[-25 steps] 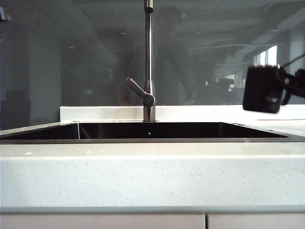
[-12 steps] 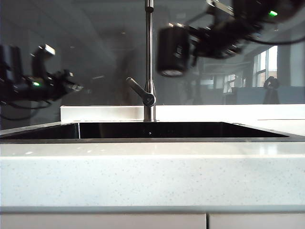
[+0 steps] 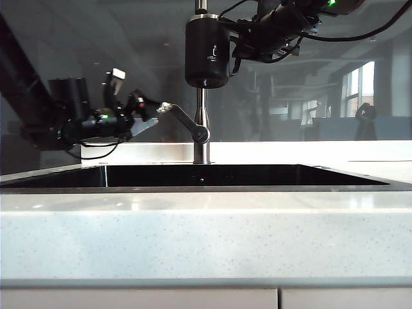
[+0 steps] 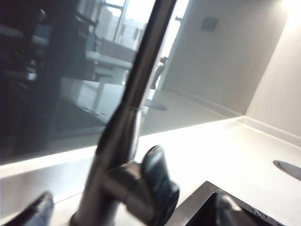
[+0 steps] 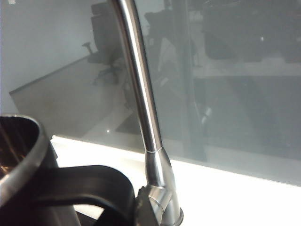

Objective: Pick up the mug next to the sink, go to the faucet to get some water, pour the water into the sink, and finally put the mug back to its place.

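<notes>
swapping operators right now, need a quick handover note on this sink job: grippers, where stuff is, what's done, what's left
Right gripper: shut on the handle of the matte black cylindrical mug, held upright, high in front of the tall brushed-steel faucet.
Left gripper: open, at the tip of the faucet's angled lever handle, not gripping it.
Wide black sink: below; no water seen running.
Done: mug picked up and brought to the faucet.
Left: turn the lever, fill, pour into the sink, return the mug beside it.

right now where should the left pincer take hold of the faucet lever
By the lever's free tip, coming from the left: it slants up and left off the faucet, toward the open left pincer. The right pincer holds the mug above.
</notes>
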### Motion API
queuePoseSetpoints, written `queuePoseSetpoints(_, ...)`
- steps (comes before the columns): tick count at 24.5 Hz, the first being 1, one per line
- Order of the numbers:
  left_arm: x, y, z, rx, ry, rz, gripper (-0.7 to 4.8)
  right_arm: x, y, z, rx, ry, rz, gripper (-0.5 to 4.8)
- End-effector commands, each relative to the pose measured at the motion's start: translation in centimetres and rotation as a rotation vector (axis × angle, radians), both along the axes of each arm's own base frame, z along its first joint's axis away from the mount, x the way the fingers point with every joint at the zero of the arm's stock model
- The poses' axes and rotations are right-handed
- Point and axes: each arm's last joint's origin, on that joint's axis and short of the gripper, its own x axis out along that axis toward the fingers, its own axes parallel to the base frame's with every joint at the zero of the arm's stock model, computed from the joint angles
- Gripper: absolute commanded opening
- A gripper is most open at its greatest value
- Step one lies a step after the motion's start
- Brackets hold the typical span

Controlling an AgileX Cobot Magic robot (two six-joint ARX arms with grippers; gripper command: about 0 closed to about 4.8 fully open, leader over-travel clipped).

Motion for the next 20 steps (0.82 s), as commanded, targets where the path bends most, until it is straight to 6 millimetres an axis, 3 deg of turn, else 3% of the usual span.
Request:
queuePoseSetpoints(1,0.2,-1.9,0.3,0.05,-0.044,0.021,4.63,-0.3,0.1,1.4,0.056,-0.065,0.008,-0.02)
queuePoseSetpoints(5,0.1,-3.3,1.0,0.051,-0.085,0.047,4.62,-0.3,0.1,1.5,0.064,-0.072,0.008,-0.02)
queuePoseSetpoints(14,0.4,-3.8,3.2,0.033,-0.15,0.044,4.52,-0.4,0.1,1.5,0.063,-0.071,0.02,-0.02)
queuePoseSetpoints(20,0.2,-3.9,3.2,0.057,-0.155,-0.043,3.25,-0.4,0.1,1.5,0.062,-0.072,0.031,-0.02)
